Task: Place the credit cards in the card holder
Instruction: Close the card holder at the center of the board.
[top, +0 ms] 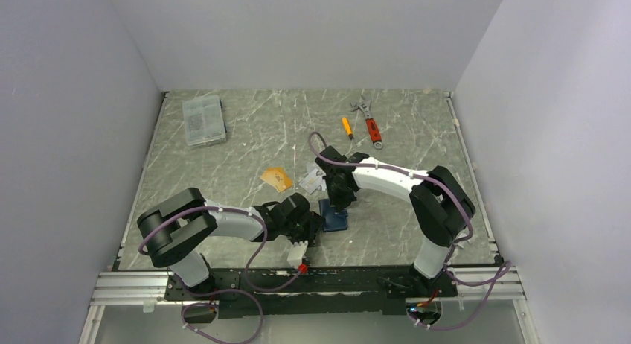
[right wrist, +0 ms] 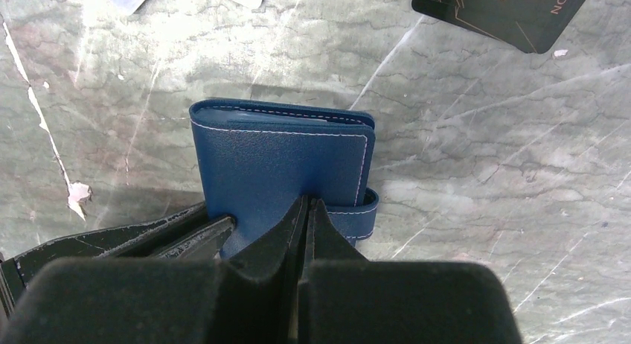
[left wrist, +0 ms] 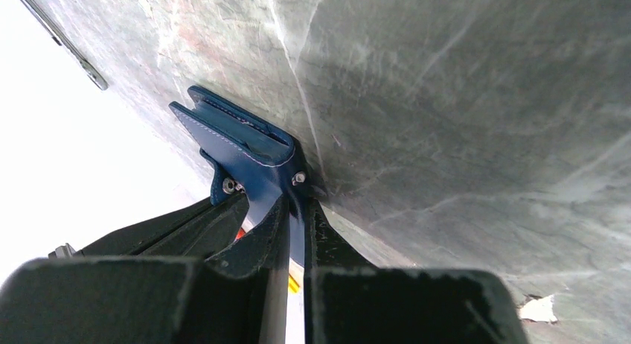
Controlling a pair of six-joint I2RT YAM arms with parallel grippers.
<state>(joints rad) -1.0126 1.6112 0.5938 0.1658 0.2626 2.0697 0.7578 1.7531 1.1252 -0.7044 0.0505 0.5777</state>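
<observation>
The card holder (top: 335, 217), a dark navy wallet, lies folded on the table between both arms. My left gripper (top: 317, 225) comes in from the left, and in the left wrist view it (left wrist: 298, 207) is shut on a blue flap of the card holder (left wrist: 238, 139) by a snap stud. My right gripper (right wrist: 307, 203) is shut, its tips pressed against the cover of the card holder (right wrist: 275, 161) beside the snap tab (right wrist: 359, 214). Of the credit cards, an orange one (top: 277, 179) and silvery-white ones (top: 312, 182) lie behind the wallet. A black one (right wrist: 513, 5) shows in the right wrist view.
A clear grey compartment box (top: 203, 119) stands at the back left. A red-handled wrench (top: 370, 120) and a small orange screwdriver (top: 347, 127) lie at the back right. A small white scrap (right wrist: 78, 192) lies on the marbled table (top: 245, 135) near the wallet.
</observation>
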